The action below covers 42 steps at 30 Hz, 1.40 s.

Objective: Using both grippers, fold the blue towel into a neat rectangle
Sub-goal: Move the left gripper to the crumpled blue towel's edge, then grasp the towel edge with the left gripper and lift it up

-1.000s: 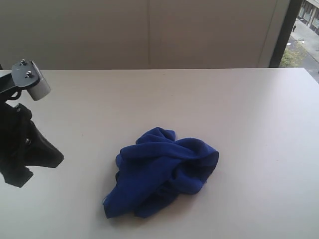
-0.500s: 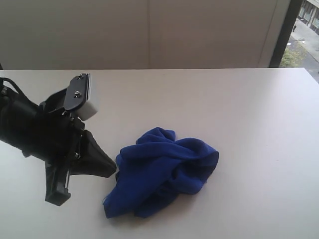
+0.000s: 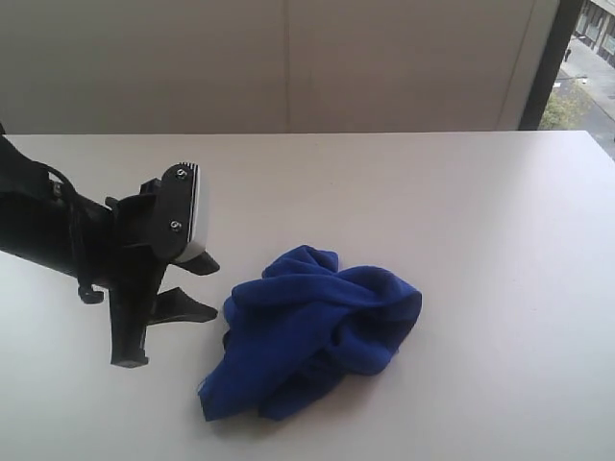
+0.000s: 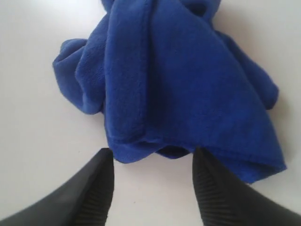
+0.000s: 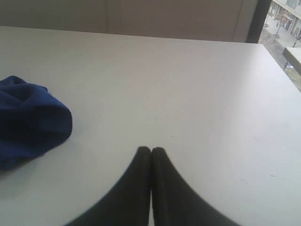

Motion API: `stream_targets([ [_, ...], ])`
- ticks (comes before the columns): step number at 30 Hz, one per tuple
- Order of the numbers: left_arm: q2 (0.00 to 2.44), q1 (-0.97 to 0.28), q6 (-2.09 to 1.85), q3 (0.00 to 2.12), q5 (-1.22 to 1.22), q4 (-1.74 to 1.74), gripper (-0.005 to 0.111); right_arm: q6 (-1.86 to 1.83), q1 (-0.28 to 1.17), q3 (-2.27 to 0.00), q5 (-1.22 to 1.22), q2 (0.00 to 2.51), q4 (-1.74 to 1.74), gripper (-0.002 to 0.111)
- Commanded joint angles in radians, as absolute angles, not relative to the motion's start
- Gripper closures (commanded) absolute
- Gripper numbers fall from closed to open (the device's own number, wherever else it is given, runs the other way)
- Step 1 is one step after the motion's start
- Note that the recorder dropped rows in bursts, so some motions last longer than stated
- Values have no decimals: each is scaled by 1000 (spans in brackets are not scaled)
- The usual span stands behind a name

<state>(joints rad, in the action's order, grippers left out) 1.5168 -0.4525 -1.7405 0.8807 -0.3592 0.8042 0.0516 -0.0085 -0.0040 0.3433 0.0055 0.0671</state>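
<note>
Blue microfibre towel point(image 3: 317, 331) lies crumpled on your white bench point(image 3: 461, 192), nothing folded yet: your left black metal pincer point(image 3: 211, 288) spread just beside its edge, right pincer point(image 5: 151, 150) pressed together, well apart.

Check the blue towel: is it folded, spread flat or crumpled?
Crumpled, not folded. The blue towel lies in a bunched heap on the table, with overlapping rolls and ridges and no flat, squared layers.

We see the black left gripper point(image 4: 153, 155), its 2 ribbed fingers point(image 4: 96, 188) spread before the crumpled royal-blue microfibre towel's point(image 4: 188, 80) hem.
</note>
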Motion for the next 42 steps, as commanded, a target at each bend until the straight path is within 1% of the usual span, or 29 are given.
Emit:
stream_targets([
  [1, 1556, -469, -1772, 884, -323, 837, 50, 55, -7, 0, 335, 0, 75, 108],
  [5, 1588, -515, -1812, 884, -316, 837, 50, 55, -7, 0, 335, 0, 75, 108],
  [10, 1606, -571, -1814, 884, -185, 837, 50, 55, -7, 0, 335, 0, 75, 108],
  [13, 1629, -583, -1814, 884, -127, 837, 50, 55, -7, 0, 335, 0, 75, 108],
  [26, 1730, -585, -1814, 886, -39, 835, 50, 55, -7, 0, 337, 0, 75, 108],
  [42, 1733, -700, -1768, 886, 160, 835, 50, 55, -7, 0, 337, 0, 75, 108],
])
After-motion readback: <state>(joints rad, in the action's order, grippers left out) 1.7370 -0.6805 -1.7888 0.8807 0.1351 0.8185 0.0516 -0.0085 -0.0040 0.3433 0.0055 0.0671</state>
